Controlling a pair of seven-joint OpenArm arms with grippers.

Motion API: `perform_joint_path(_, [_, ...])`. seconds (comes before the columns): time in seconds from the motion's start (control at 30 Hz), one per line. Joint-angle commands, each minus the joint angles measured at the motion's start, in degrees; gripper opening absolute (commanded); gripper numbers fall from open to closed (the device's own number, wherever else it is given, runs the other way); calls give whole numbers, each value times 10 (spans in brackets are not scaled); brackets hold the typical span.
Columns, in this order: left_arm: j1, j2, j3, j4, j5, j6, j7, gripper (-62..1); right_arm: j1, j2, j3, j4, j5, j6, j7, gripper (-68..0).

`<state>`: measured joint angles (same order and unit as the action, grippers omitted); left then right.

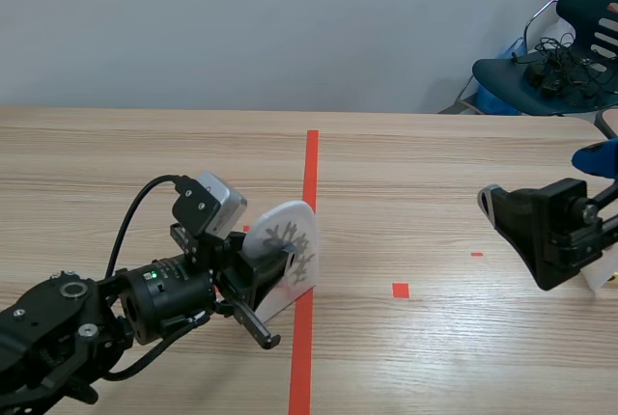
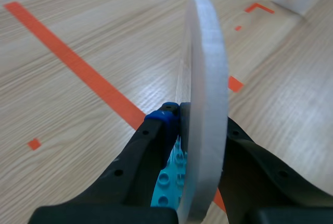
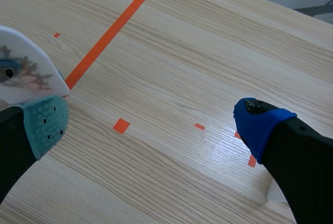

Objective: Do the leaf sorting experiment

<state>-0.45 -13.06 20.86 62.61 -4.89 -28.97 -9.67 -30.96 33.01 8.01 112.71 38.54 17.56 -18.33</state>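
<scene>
Leaf disc [image 1: 293, 241], one, between left fingers [image 2: 150, 157]

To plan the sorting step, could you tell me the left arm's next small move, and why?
Probably carry the white oval leaf-printed disc off to the left, away from the right gripper: the left gripper is shut on it, held on edge, while the right stands open and empty.

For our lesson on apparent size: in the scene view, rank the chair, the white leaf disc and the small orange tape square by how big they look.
Largest: chair, though partly cut off and farthest from the camera.
Next: white leaf disc.
Smallest: small orange tape square.
</scene>
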Motion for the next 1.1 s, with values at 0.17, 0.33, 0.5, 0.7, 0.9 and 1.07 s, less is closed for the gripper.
perform_joint_path(0.17, [62, -24, -97, 202, -95, -27, 49, -569, 11, 6, 3, 0, 4, -3, 6, 4])
perform_joint_path(0.33, [96, -24, -197, 250, -117, 21, 57, -569, 11, 6, 3, 0, 4, -3, 6, 4])
perform_joint_path(0.5, [92, -57, -244, 204, -151, 128, 65, -568, 11, 6, 3, 0, 4, -3, 7, 4])
perform_joint_path(0.7, [57, -102, -248, 76, -189, 164, 24, -568, 12, -1, 3, 0, 4, -4, 7, 4])
perform_joint_path(0.9, [-1, -111, -248, -53, -217, 213, -37, -568, 11, -23, 3, 0, 4, -4, 7, 4])
perform_joint_path(1.07, [-42, -115, -248, -141, -221, 224, -59, -568, 11, -22, 3, 0, 4, -4, 7, 4])
